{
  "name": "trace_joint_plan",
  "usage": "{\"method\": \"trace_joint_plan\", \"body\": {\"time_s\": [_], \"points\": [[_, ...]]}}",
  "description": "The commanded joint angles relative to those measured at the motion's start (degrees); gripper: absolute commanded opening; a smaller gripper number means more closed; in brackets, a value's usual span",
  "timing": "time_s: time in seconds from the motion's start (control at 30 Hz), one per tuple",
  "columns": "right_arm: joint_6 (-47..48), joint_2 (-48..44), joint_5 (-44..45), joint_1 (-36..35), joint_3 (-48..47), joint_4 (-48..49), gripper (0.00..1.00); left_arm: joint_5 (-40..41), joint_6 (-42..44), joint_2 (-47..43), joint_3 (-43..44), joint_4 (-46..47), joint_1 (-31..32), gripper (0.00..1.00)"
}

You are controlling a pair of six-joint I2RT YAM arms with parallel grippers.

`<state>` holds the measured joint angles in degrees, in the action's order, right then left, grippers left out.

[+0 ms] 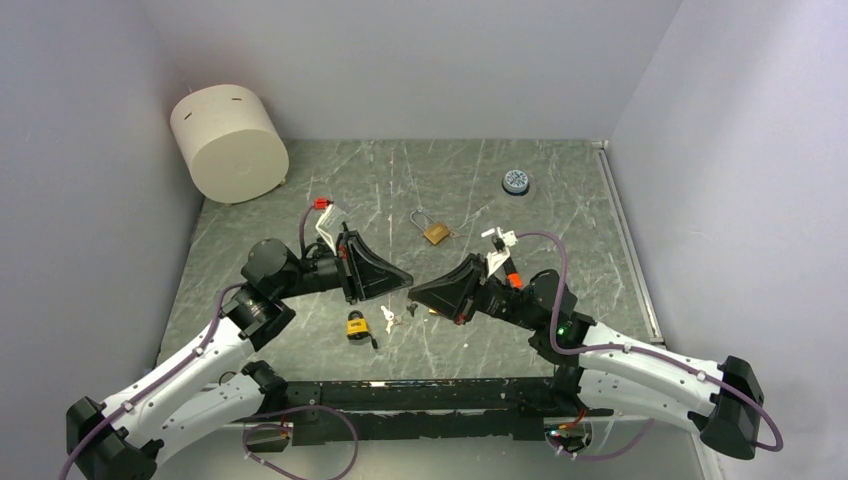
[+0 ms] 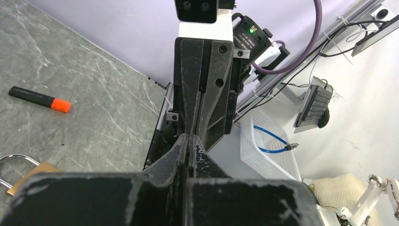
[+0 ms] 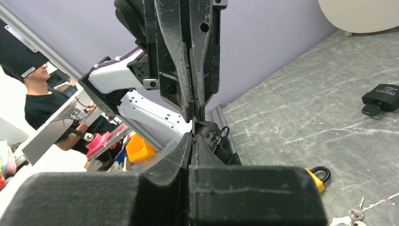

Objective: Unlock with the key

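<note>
The left gripper [image 1: 409, 280] and right gripper [image 1: 413, 292] both have their black jaws pressed together on nothing, tips facing close over the grey veined table [image 1: 560, 230]. The small silver keys [image 1: 388, 318] lie just nearer, beside a yellow padlock [image 3: 383, 96]. A brass padlock [image 1: 435, 233] lies farther back.

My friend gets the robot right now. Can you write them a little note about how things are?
Left gripper: shut, nothing seen in it.
Right gripper: shut, nothing seen in it. The two tips face each other, close together.
Keys: lying loose beside the yellow padlock. Brass padlock: farther back.
Done: nothing yet, no key seen in a lock.
Left: pick up a key, unlock.
</note>
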<state>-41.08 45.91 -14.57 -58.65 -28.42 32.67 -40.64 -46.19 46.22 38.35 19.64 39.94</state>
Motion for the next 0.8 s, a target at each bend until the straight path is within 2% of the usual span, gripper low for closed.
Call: {"method": "trace_joint_plan", "body": {"time_s": [0.0, 0.1, 0.2, 0.3, 0.4, 0.57, 0.6, 0.7, 0.73, 0.77], "points": [[0.0, 0.4, -1.5, 0.0, -1.9, 1.5, 0.02, -0.7, 0.9, -2.4, -1.1, 3.9, 0.2, 0.02], [-0.3, 0.6, -1.5, 0.0, -1.5, 1.8, 0.12, -0.5, 0.8, -2.8, -1.1, 4.5, 0.2, 0.03], [-0.4, 0.7, -1.8, 0.0, -1.5, 1.7, 0.13, -0.7, 0.5, -2.6, -0.9, 5.0, 0.2, 0.02], [-0.3, 1.0, -2.2, 0.0, -1.6, 1.4, 0.11, -0.6, 0.5, -2.5, -0.9, 5.1, 0.2, 0.03], [-0.4, 1.3, -2.5, 0.0, -1.7, 1.7, 0.00, -0.7, 0.1, -2.4, -1.0, 5.6, 0.2, 0.03], [-0.2, 1.5, -2.6, 0.0, -1.7, 1.8, 0.00, 0.3, 0.4, -2.8, -1.0, 4.6, 0.2, 0.02], [-0.1, 1.3, -2.0, -0.1, -1.5, 1.5, 0.00, 1.5, 0.9, -3.0, -0.4, 2.4, 0.2, 0.05], [0.3, 0.4, 0.6, 0.0, -0.8, -0.7, 0.00, 7.6, 3.4, -4.3, 1.1, -5.9, 0.2, 0.47], [0.4, -0.1, 1.7, 0.0, -0.4, -1.7, 0.00, 11.6, 3.6, -5.0, 1.8, -9.8, 0.2, 0.67], [0.4, -0.6, 2.9, 0.0, 0.0, -3.0, 0.00, 16.9, 3.0, -5.6, 2.7, -14.2, 0.2, 0.79]]}}
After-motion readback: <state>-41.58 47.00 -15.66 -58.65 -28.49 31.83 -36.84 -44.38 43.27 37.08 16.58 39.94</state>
